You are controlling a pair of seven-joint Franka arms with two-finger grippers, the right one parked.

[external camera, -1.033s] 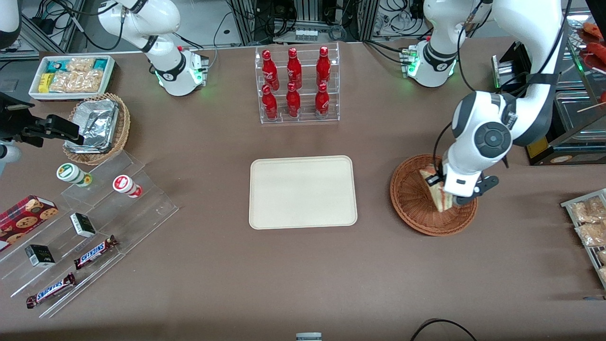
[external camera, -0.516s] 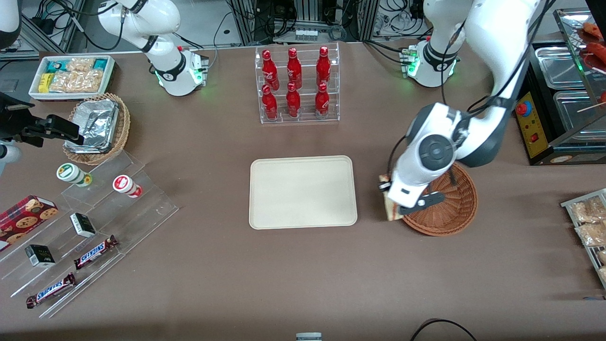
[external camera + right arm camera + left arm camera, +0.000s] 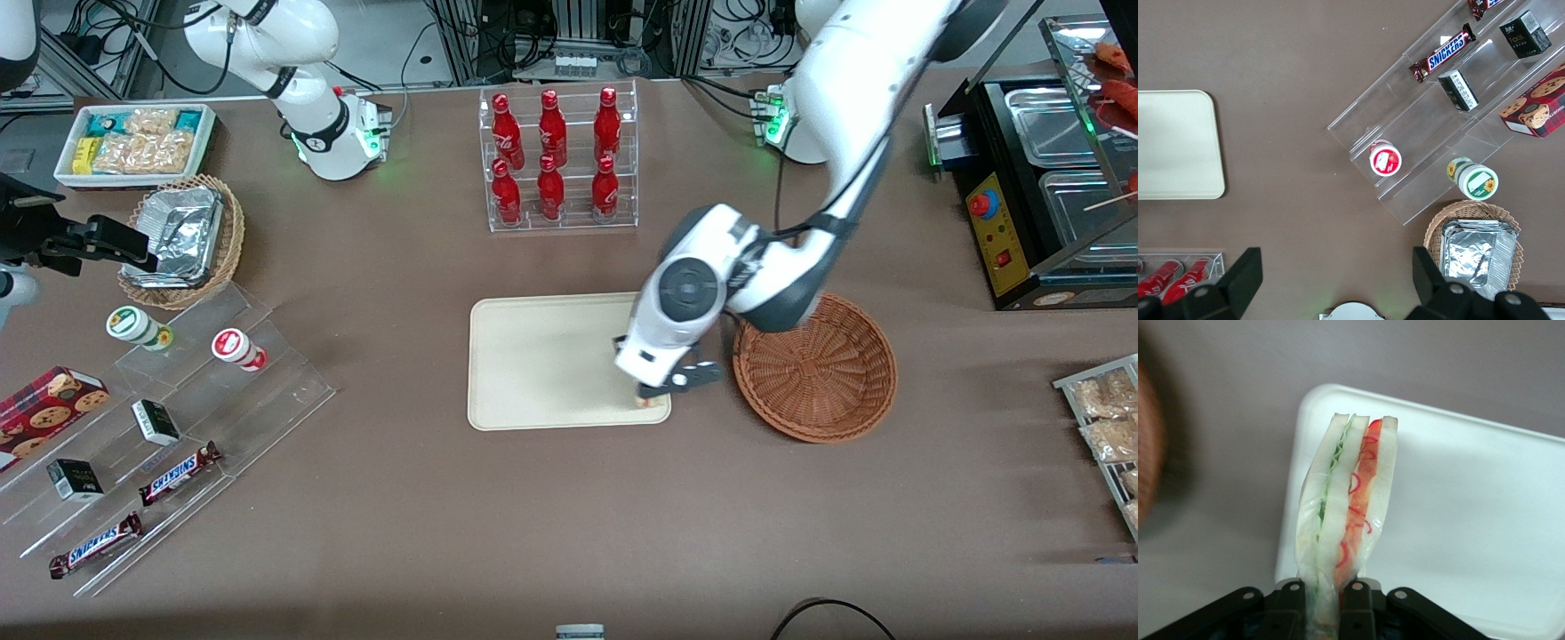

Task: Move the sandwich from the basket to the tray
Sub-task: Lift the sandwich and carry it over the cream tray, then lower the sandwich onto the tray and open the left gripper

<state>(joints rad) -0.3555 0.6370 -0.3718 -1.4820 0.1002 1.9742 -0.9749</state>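
Observation:
My gripper is shut on the sandwich, a plastic-wrapped wedge of pale bread with green and red filling, its cut edge toward the wrist camera. The sandwich hangs above a corner of the cream tray. In the front view the gripper hovers over the tray at the corner nearest the front camera on the basket's side, and only a sliver of the sandwich shows below the hand. The reddish-brown wicker basket stands beside the tray with nothing in it.
A clear rack of red bottles stands farther from the front camera than the tray. Toward the parked arm's end are a foil-filled wicker basket, a white snack bin and acrylic steps with snacks. A black appliance flanks the working arm.
The gripper has carried the sandwich from above the basket, across its rim, and over the tray's near corner. The basket now holds nothing.

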